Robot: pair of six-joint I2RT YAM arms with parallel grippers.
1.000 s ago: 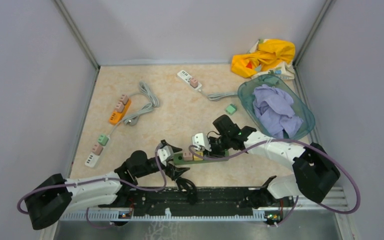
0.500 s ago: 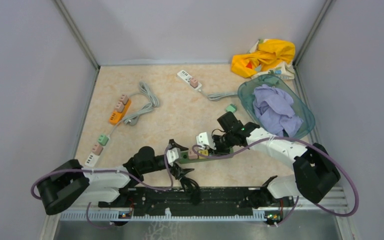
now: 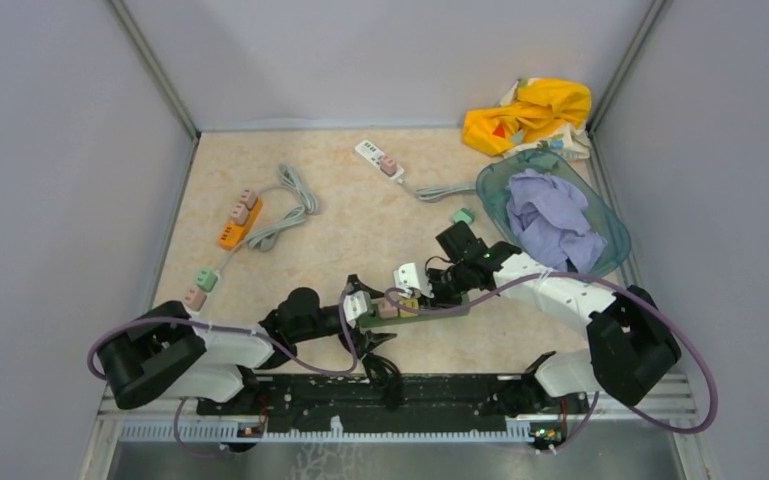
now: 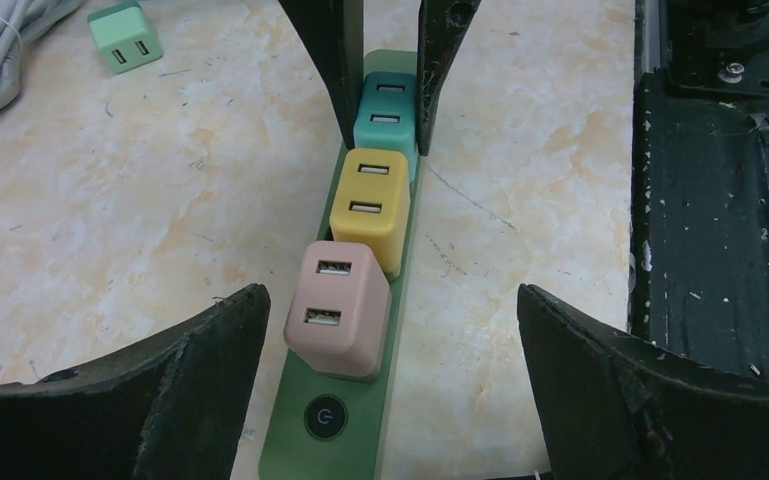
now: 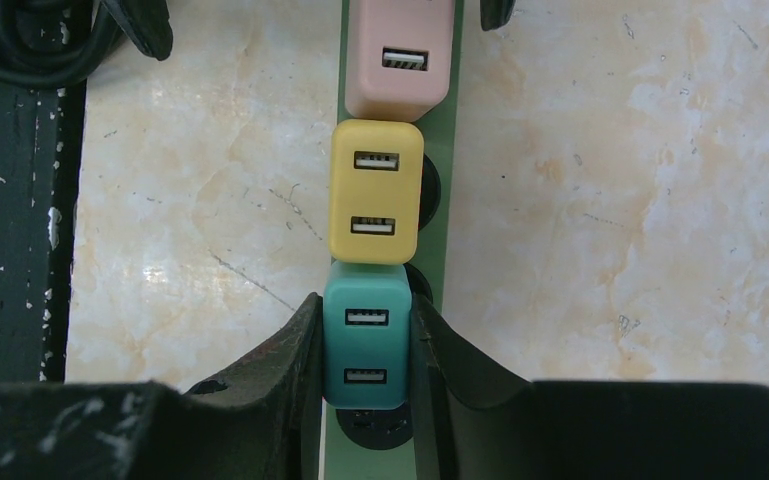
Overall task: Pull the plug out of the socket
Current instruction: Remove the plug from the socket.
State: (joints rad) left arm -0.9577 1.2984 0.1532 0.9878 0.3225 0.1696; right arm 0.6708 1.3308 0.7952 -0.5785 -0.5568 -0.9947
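Right wrist view: right gripper (image 5: 365, 325) clamps the teal plug (image 5: 365, 350), seemingly to pull it. Left gripper (image 4: 390, 300), spread wide apart, straddles the green strip (image 4: 360, 440), likely to steady it.

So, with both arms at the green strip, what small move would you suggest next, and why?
Probably close the left gripper on the pink plug to steady the green power strip. The right gripper is shut on the teal plug, which sits seated in its socket, while the left fingers stand wide open either side, touching nothing.
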